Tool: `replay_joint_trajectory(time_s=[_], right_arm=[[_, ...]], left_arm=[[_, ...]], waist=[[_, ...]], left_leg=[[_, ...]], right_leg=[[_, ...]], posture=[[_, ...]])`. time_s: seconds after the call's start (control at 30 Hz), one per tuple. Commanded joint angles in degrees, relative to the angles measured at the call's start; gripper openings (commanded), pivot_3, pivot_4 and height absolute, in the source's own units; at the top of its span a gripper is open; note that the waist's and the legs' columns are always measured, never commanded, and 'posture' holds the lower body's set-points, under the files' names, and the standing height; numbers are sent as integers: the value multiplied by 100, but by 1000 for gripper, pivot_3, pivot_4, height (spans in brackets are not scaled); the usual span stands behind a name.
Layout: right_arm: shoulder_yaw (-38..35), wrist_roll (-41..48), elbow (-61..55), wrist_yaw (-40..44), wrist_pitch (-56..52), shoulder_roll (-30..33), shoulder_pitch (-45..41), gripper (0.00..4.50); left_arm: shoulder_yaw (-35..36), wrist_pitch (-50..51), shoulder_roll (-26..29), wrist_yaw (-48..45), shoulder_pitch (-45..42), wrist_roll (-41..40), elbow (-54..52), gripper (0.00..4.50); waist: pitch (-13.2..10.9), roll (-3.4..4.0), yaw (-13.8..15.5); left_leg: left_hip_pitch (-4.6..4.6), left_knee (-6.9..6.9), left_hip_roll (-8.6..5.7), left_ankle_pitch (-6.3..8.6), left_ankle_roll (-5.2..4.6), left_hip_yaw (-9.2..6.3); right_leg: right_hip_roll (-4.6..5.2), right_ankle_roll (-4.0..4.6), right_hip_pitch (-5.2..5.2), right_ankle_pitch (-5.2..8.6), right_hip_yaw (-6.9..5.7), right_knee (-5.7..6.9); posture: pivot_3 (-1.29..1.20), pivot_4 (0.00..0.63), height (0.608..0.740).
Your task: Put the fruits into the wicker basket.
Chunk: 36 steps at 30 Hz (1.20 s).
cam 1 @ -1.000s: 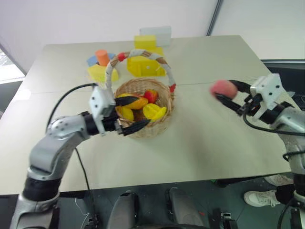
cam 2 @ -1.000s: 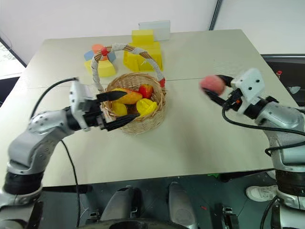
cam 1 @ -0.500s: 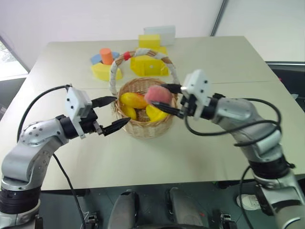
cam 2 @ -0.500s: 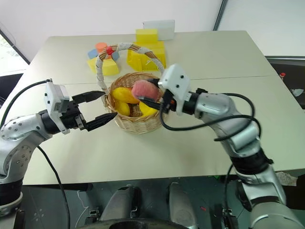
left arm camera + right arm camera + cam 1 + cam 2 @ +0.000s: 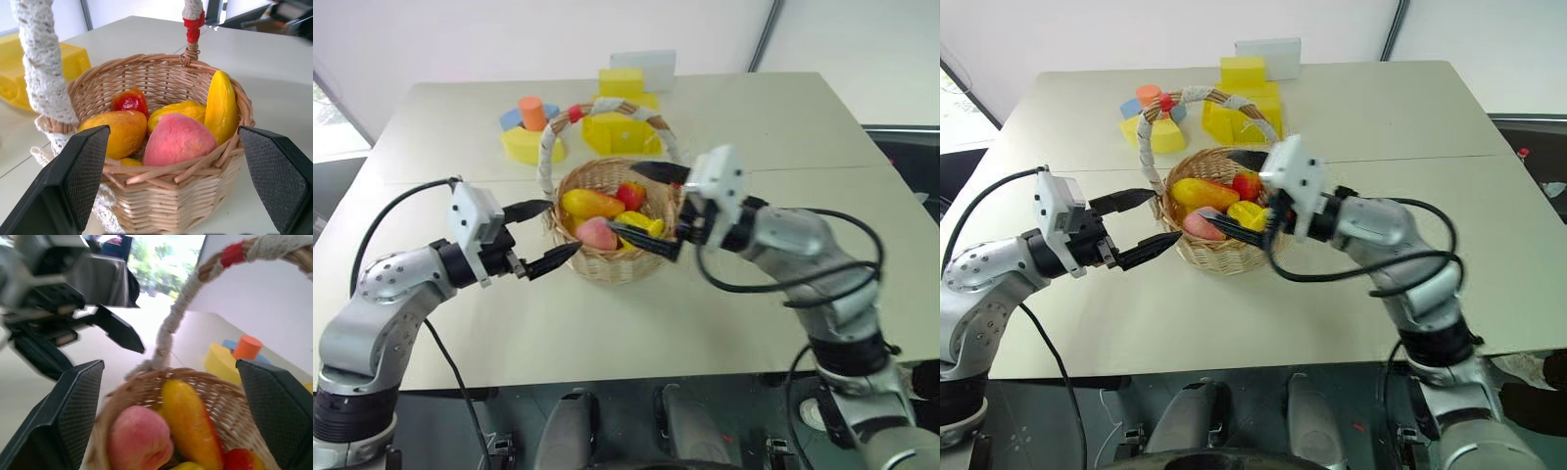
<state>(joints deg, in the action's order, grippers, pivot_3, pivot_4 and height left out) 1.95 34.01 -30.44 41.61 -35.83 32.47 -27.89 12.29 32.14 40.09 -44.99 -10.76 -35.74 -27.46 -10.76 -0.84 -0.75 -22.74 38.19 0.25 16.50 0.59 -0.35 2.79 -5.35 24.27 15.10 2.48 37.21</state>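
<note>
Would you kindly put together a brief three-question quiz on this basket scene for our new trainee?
1. True or false: the peach lies inside the wicker basket.
2. What does the right gripper hold? A) the peach B) the banana C) nothing
3. Fill in: the left gripper stands open beside the basket, on the robot's ____ side.

Key:
1. True; it rests among the other fruits, beside the banana.
2. C; its jaws stand open over the basket.
3. Left.
</note>
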Motion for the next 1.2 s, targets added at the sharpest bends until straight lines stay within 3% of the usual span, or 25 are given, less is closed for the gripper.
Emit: replay_joint_trajectory(time_s=[0.03, 0.17, 0.27, 0.4, 0.5, 0.73, 0.87, 1.0, 1.2], right_arm=[[-665, 482, -275, 113, -244, 325, 448, 4477], [-639, -179, 550, -672, -35, 27, 298, 4477], [-473, -579, 1368, -1217, 220, -578, -59, 4477], [-165, -1011, 2179, -1381, 645, -1186, -301, 4477], [-165, -1059, 2453, -1368, 791, -1405, -359, 3615], [-370, -949, 2327, -1318, 845, -1431, -399, 139], [-549, -995, 2088, -1344, 924, -1278, -326, 86], [-1331, -1101, 1886, -1546, 982, -621, -143, 86], [-2259, -1702, 2693, -2251, 1160, 243, 21, 86]], left_arm=[[98, -125, -35, -2, -4, -90, -66, 4500], [7, -129, -103, -19, -78, -81, 2, 4500], [-62, -137, -158, -24, -171, -64, 48, 4500], [-82, -129, -203, -4, -207, -50, 58, 4500], [-81, -134, -235, 53, -168, -52, 9, 4500], [-87, -184, -291, 109, -39, -38, -67, 4500], [-111, -213, -308, 106, -47, -29, -64, 4500], [-147, -250, -288, 55, -123, -28, 31, 4500], [-343, -329, -359, -82, -298, 21, 233, 4500]], waist=[[0, 0, -3], [0, -1, -63], [0, 0, -59], [1, 0, -42], [0, 1, -19], [1, 0, -18], [1, 0, -33], [0, 1, 9], [1, 0, -6]], left_leg=[[1, 0, 1, 0, 0, 0], [21, -1, 10, 0, 0, 15], [31, 0, 18, -3, 5, 15], [27, -1, 24, -4, 7, 14], [15, -3, 17, -4, 7, 16], [11, -2, 4, -3, 6, 15], [12, -2, 6, -3, 6, 15], [10, -2, 5, -3, 6, 14], [9, -2, -10, -2, 3, 14]], right_leg=[[0, 0, 0, 0, 0, 0], [-18, 2, -5, -2, 11, 7], [-35, 6, -8, -3, 11, 16], [-48, 8, -4, -3, 11, 19], [-35, 8, 4, -4, 10, 15], [-17, 6, 4, -5, 8, 12], [-21, 7, 4, -4, 8, 13], [-20, 7, 5, -4, 8, 12], [-11, 6, 2, -5, 8, 8]], posture=[[0, 150, 740], [0, 150, 740], [0, 150, 740], [0, 150, 740], [0, 150, 740], [0, 150, 740], [0, 150, 740], [0, 150, 740], [0, 150, 740]])
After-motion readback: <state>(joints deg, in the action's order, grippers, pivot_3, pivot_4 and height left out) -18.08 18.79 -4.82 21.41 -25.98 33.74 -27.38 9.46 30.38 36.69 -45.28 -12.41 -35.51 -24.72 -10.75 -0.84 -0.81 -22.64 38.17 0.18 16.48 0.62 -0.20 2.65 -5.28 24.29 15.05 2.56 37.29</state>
